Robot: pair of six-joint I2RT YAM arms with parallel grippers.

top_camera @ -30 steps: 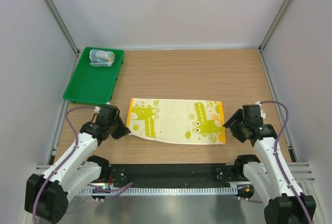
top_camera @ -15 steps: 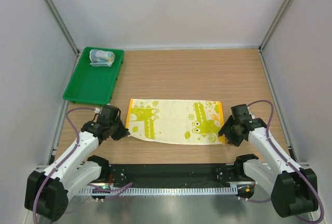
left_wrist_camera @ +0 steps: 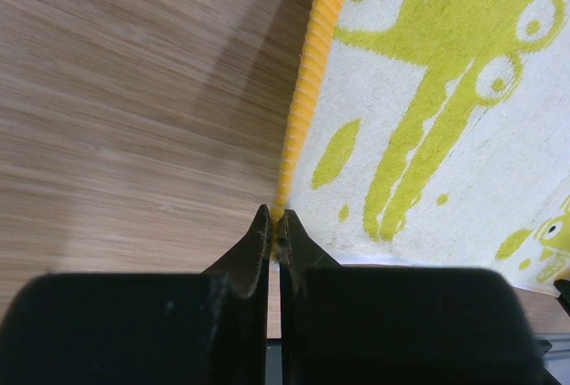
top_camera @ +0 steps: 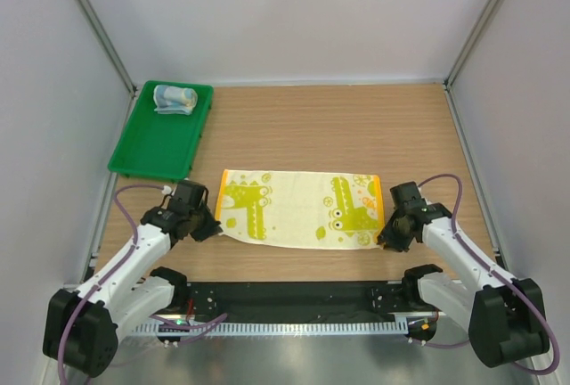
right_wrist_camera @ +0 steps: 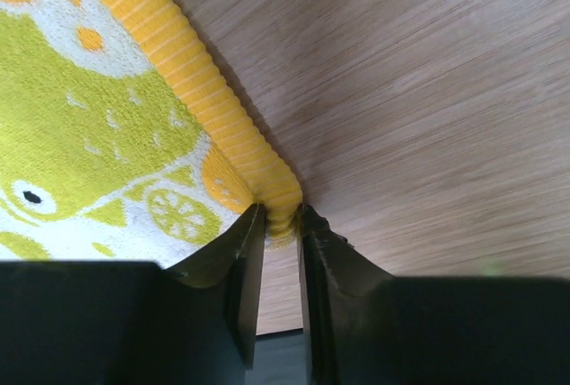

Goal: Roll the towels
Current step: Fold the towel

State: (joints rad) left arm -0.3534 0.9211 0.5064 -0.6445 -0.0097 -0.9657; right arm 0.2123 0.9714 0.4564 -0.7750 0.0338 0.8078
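Pinches the yellow towel (top_camera: pixel 298 207) at both near corners. On the left gripper (left_wrist_camera: pixel 275 217): jaws pressed together with no gap showing, nipping the very tip of the left hem (left_wrist_camera: pixel 307 91), a ribbed orange band. Runs straight ahead from those fingertips (left_wrist_camera: pixel 256 242), with green crocodile print (left_wrist_camera: pixel 427 91) spread flat to their right and bare table (left_wrist_camera: pixel 116 91) to their left. On the right gripper (right_wrist_camera: pixel 279 217): jaws set close but not meeting, with the corner of the right hem (right_wrist_camera: pixel 205 91) caught between them and touching both. Leads ahead and leftward from that grip, printed cloth to its left, bare wood to its right. Seen from above, lies spread flat between the two grippers, long side across, with both grippers low at table level, one at each end of the near edge. Well ahead of the left gripper and a little to its left, a green tray (top_camera: pixel 147 158). In its far end, the blue towel (top_camera: pixel 174 98), already rolled into a small bundle, well apart from both grippers.
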